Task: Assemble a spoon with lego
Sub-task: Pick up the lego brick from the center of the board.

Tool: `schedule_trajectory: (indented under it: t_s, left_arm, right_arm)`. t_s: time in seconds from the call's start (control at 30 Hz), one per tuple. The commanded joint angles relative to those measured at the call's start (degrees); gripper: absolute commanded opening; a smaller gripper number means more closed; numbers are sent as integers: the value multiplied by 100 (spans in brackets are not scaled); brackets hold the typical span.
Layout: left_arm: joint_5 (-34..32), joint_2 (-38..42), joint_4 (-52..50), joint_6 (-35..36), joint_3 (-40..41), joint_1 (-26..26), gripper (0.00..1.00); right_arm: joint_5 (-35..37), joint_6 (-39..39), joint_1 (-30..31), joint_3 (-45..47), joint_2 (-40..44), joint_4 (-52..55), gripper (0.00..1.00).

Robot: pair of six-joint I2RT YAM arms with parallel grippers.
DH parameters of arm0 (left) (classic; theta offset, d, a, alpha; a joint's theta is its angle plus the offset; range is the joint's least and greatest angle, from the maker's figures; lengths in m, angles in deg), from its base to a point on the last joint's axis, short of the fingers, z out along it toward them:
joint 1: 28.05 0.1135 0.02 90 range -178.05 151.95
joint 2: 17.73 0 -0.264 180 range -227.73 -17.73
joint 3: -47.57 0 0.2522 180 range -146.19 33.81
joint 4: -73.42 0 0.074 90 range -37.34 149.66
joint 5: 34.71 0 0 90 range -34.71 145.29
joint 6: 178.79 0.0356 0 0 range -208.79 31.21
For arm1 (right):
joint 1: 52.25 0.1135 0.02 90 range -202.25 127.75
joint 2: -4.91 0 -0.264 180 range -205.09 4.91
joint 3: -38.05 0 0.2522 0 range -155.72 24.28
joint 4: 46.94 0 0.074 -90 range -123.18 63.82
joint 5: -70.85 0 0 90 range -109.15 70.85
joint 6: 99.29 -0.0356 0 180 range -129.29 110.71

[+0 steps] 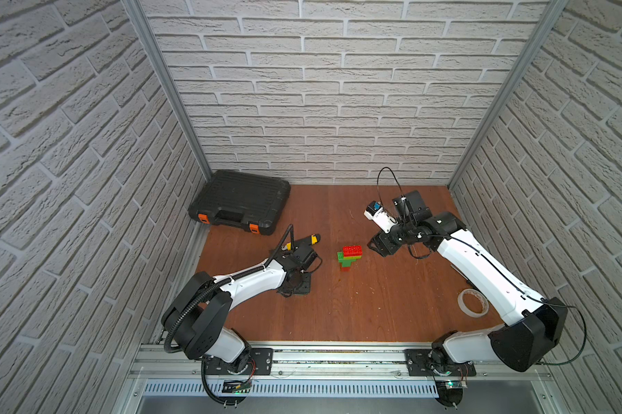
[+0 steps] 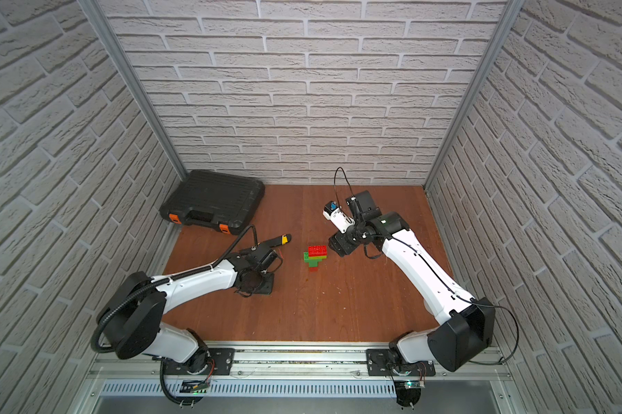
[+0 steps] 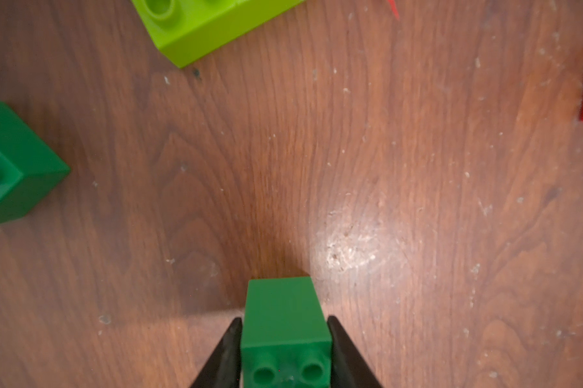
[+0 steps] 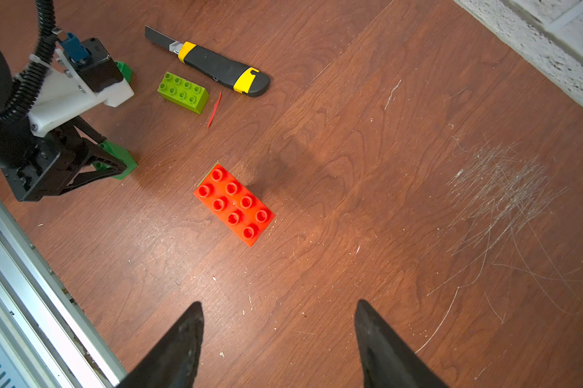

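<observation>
The partly built spoon stands mid-table in both top views, a red studded brick on top of lime and green layers. To its left my left gripper points down at the table, shut on a small dark green lego brick that both fingers press from the sides. A loose lime brick and another dark green brick lie close by. My right gripper hovers right of the spoon, open with only bare wood between its fingers.
A black-and-yellow utility knife lies beyond the lime brick. At the back left stands a closed black tool case. A roll of tape lies under the right arm. Brick-pattern walls close in three sides.
</observation>
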State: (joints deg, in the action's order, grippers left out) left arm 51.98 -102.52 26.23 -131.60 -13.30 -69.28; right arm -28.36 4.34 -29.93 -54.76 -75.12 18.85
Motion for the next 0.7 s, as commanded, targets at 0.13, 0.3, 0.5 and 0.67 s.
schedule_trajectory:
  t_s: [0.13, 0.3, 0.5, 0.67]
  left_arm:
    - [-27, 158, -111, 147, 69, -31, 42]
    - [-14, 82, -128, 160, 79, -55, 40]
    - [-29, 26, -163, 201, 43, -98, 33]
    - [-130, -26, -308, 388, -32, -114, 22]
  right_arm:
    - [-190, -88, -53, 82, 6, -112, 71]
    - [-187, -121, -78, 65, -17, -82, 71]
    - [-544, -414, -182, 141, 20, -259, 71]
    - [-888, -1124, -383, 179, 1, -440, 71]
